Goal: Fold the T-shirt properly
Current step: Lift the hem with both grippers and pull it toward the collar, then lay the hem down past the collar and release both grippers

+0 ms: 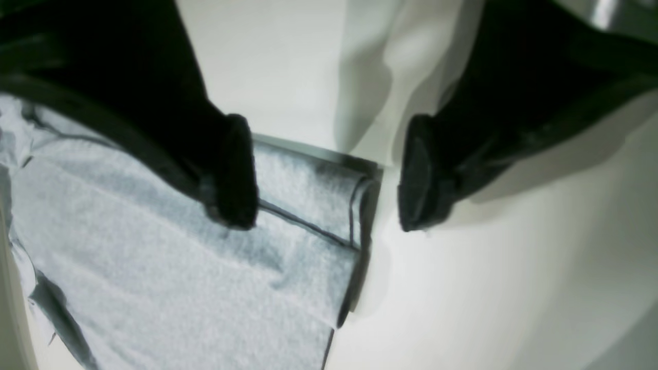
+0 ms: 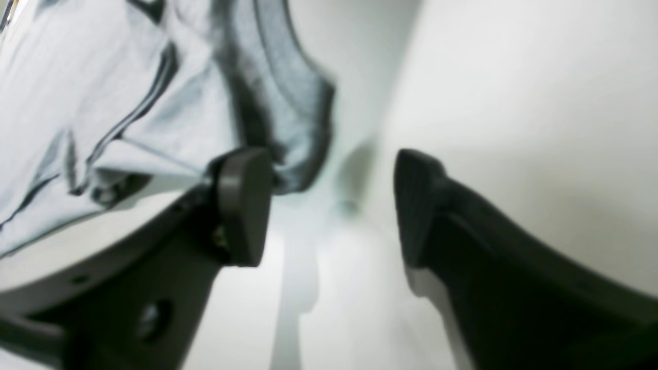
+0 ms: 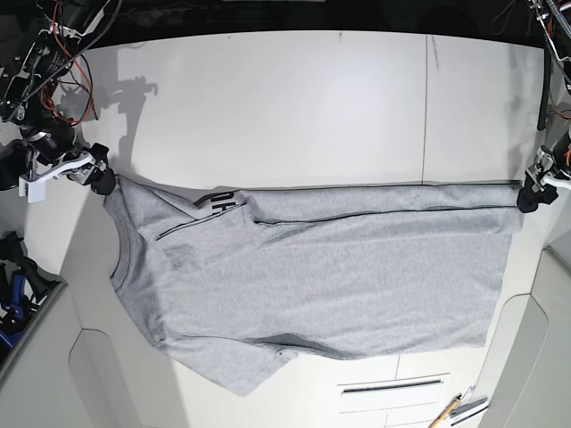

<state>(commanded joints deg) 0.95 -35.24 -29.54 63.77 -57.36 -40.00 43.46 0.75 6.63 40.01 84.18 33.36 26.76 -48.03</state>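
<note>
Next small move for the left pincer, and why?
Probably ease the left pincer inward over the T-shirt's near corner, then close: its fingers stand apart, one above the cloth, the other beyond the corner over bare table.

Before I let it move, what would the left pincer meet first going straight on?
Probably the table, just off the shirt's corner; the cloth edge lies between the open fingertips, though their height above it is unclear.
</note>
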